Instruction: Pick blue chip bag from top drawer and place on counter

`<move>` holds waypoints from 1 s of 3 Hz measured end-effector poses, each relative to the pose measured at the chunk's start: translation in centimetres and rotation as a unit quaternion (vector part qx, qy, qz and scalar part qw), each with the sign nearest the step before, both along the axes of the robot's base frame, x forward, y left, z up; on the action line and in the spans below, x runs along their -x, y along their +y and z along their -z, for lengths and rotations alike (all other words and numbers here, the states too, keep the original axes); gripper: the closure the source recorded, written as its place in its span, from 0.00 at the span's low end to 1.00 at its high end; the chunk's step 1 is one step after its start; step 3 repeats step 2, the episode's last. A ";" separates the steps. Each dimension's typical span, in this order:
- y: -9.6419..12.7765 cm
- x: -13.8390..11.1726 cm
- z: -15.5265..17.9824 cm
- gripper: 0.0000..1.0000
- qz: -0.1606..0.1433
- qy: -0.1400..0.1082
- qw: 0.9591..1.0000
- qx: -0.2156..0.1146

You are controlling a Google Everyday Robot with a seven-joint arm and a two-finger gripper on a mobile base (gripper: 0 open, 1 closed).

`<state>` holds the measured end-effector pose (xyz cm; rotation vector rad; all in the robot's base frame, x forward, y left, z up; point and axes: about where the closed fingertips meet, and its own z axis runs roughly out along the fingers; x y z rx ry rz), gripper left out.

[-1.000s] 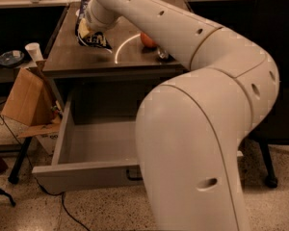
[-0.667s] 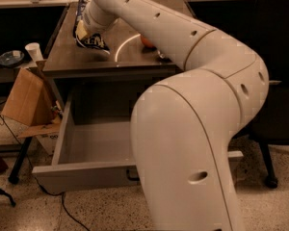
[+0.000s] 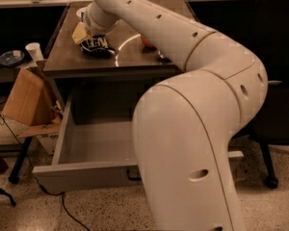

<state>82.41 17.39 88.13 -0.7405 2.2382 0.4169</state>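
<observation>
The blue chip bag (image 3: 97, 46) lies crumpled on the left part of the counter (image 3: 135, 57), just left of the thin white circle (image 3: 121, 44). My gripper (image 3: 88, 33) is right above the bag at its upper left and touches it or nearly so. A yellowish part of the gripper sits by the bag's left edge. The top drawer (image 3: 82, 173) is pulled wide open below the counter. The part of its inside that shows holds nothing. My arm hides its right half and most of the handle (image 3: 131, 177).
An orange object (image 3: 146, 41) sits on the counter behind my arm. A cardboard box (image 3: 26, 100), a white cup (image 3: 33, 51) and a bowl (image 3: 9, 57) are at the left. A black chair (image 3: 279, 81) stands at the right. Cables lie on the floor.
My arm's bulk has shifted in view and the gripper has opened, the bag now lying on the counter's left part. The drawer has stayed open.
</observation>
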 end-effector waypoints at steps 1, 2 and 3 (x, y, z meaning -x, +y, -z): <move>-0.4 0.3 0.0 0.00 -0.007 -0.001 1.000 -0.001; -0.5 0.3 0.0 0.00 -0.007 -0.001 1.000 -0.001; -0.5 0.3 0.0 0.00 -0.007 -0.001 1.000 -0.001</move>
